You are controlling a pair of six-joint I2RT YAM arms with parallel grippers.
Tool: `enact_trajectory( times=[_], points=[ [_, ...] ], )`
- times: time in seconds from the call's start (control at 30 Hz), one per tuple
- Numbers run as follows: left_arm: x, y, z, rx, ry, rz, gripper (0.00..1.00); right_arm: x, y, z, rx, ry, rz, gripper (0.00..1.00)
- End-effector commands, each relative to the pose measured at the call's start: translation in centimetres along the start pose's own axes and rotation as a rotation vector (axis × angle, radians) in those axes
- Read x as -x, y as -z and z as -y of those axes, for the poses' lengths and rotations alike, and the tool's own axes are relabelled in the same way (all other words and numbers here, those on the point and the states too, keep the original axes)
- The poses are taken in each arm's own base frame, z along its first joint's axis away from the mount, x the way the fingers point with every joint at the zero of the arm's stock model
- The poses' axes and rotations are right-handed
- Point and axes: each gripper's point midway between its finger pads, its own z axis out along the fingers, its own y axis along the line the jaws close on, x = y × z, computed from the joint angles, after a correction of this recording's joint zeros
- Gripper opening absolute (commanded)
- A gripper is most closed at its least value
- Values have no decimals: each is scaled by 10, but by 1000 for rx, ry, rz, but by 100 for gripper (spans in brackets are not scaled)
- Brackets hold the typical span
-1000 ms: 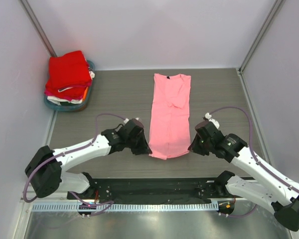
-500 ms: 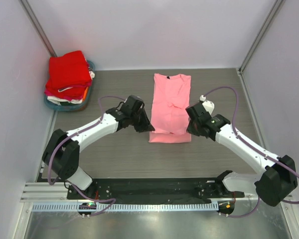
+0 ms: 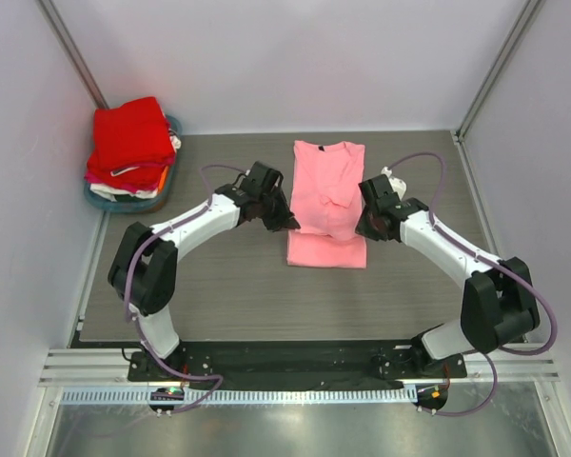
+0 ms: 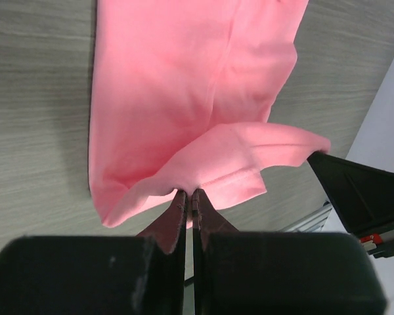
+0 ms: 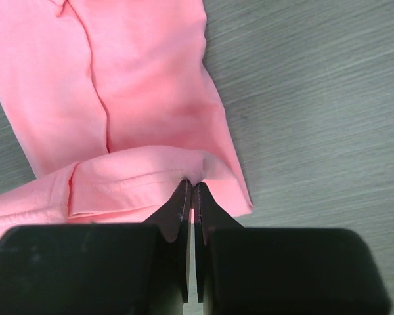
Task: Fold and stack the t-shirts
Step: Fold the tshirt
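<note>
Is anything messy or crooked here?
Nothing is spilled or broken. The pile of folded shirts in the far left corner is a little untidy: white and orange edges stick out on its right side over the teal tray. The pink shirt is half folded, its hem pinched by the left gripper and right gripper.

The top camera looks down from above and behind the arm bases, taking in the whole surface (image 3: 219, 300). Each wrist camera looks down close past its own fingers (image 4: 173, 226); all three share the lifted near hem of the light pink t-shirt (image 3: 328, 186).
</note>
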Motion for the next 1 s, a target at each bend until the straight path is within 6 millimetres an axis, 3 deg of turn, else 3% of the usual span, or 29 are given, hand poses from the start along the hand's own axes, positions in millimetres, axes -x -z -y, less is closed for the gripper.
enact_trajectory(
  times=[0.0, 0.37, 0.5, 0.97],
  points=[
    [18, 3, 14, -32, -22, 25, 0, 28, 1, -20, 64, -3, 59, 1],
    [42, -3, 14, -30, -11, 35, 0, 44, -20, -20, 59, -22, 38, 1],
    [51, -5, 14, -30, -11, 39, 0, 55, -23, -22, 61, -30, 49, 1],
    [75, -24, 15, -18, -3, 38, 0, 67, -34, -22, 61, -35, 35, 1]
  ],
)
